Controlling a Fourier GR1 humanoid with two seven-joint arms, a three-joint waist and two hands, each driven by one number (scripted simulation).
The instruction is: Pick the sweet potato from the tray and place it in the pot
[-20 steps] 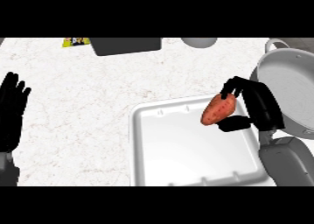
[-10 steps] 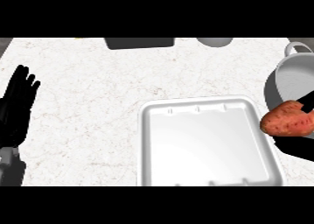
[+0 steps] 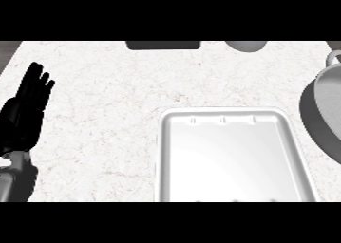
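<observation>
Left hand [image 3: 22,116] rests with fingers straight beside the white tray [image 3: 232,159]; the pot [image 3: 327,114] is seemingly cut off at right.

The counter [image 3: 131,95] is seen from a single head view, aimed steeply down from above and close enough that the worktop fills the frame. The left hand [image 3: 22,118] is shown at the left edge, fingers up, its forearm entering from the lower edge. The tray [image 3: 232,156] is framed well to the right of that hand, cut by the lower edge. The pot [image 3: 327,114] is clipped by the right edge, farthest from the hand. No second view is given.
</observation>
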